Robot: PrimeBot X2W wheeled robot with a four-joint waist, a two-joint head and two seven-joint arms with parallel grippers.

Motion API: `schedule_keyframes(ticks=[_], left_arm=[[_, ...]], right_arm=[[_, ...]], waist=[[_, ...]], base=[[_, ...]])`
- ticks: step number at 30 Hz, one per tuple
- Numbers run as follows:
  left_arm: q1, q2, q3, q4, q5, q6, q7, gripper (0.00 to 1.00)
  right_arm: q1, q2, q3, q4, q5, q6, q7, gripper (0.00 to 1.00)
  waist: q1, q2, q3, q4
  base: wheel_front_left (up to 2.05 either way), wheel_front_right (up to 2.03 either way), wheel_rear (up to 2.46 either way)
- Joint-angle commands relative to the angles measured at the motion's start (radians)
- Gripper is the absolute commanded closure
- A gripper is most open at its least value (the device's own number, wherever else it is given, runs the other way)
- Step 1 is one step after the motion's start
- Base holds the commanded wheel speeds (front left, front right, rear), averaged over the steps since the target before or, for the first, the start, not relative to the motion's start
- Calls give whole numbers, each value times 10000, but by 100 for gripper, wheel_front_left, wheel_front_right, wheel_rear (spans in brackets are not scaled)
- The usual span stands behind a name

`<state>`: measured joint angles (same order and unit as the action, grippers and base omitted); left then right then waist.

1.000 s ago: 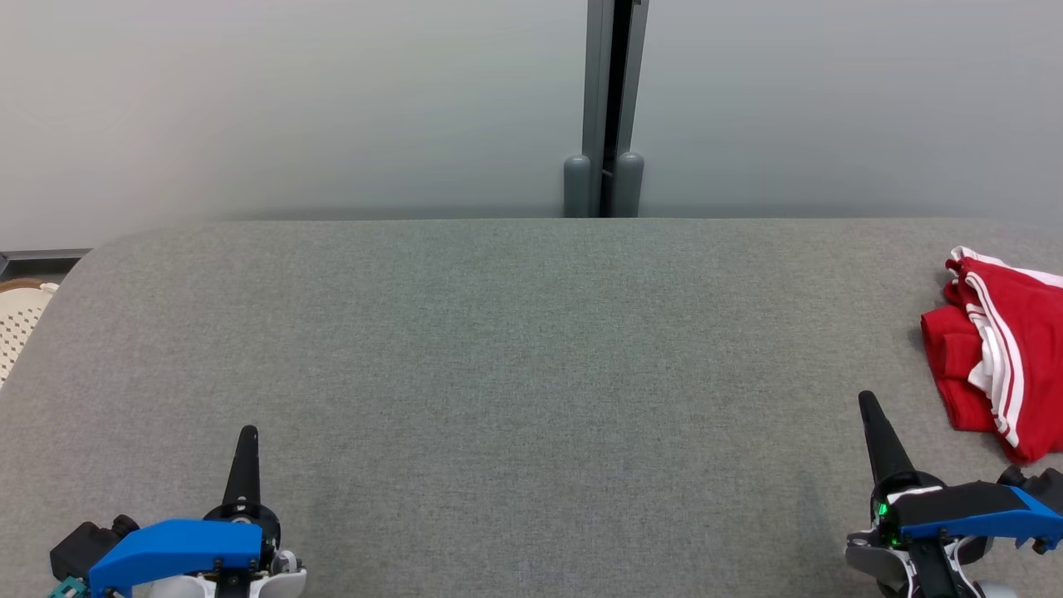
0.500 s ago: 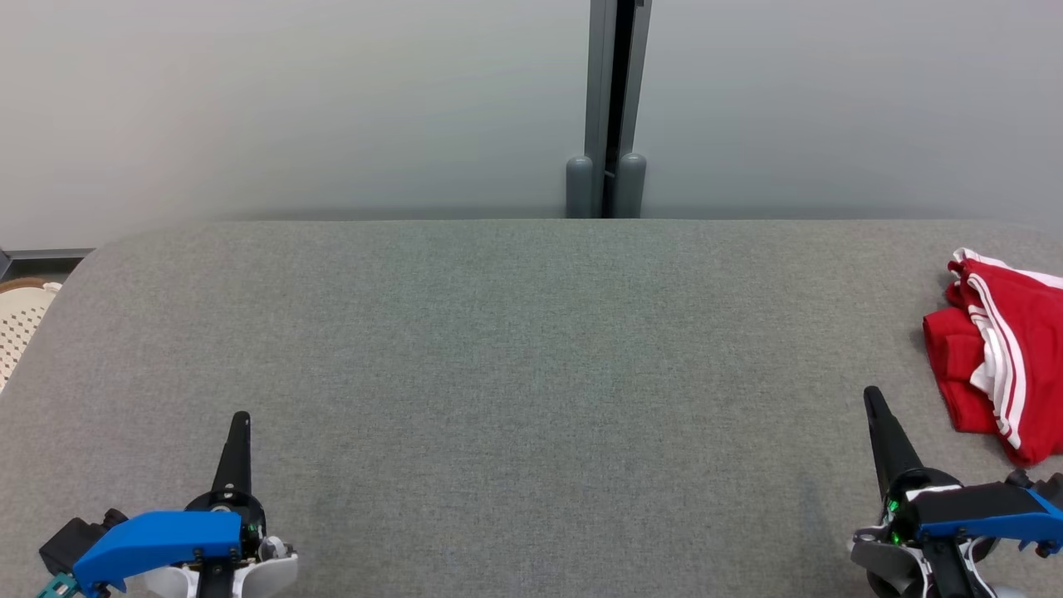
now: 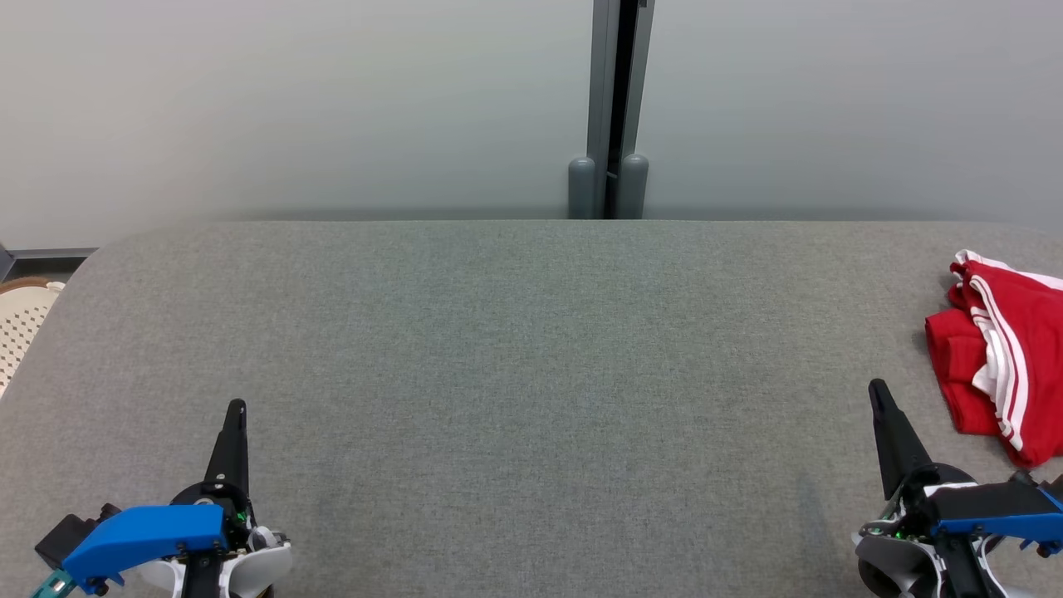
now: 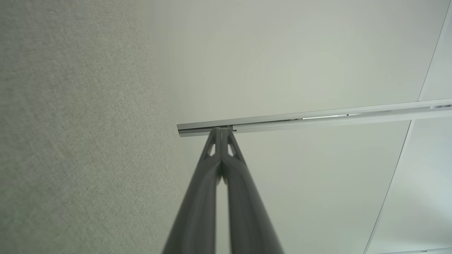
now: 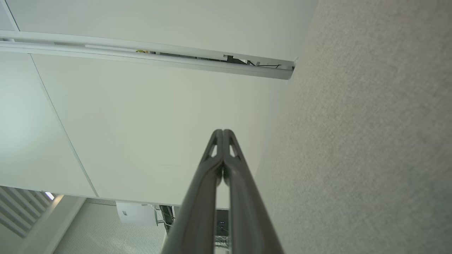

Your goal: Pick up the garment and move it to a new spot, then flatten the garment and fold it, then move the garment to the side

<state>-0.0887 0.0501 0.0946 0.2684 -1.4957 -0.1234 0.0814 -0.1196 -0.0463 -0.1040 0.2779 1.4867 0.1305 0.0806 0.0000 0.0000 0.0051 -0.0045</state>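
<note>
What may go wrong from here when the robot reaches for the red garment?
1. The garment lies bunched at the head view's right border, partly cut off; the grasp may catch several layers.
2. The right gripper is shut; unless it opens first, it may only push the cloth.

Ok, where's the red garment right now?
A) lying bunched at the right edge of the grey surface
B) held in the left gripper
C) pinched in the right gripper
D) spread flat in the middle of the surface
A: the red garment lies bunched at the far right of the grey surface, apart from the shut right gripper.
</note>
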Motion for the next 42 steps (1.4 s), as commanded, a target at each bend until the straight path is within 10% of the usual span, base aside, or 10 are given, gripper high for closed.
schedule_keyframes(ticks=[1,42], left_arm=[[-197,0,92,-98,-198,-61,75,100],[-251,0,217,-266,-1184,-119,369,100]], right_arm=[[100,-62,-35,-116,245,4,87,100],[173,-66,-118,-374,1275,4,374,100]], waist=[[0,0,-2,4],[0,0,-20,45]], base=[[0,0,0],[0,0,0]])
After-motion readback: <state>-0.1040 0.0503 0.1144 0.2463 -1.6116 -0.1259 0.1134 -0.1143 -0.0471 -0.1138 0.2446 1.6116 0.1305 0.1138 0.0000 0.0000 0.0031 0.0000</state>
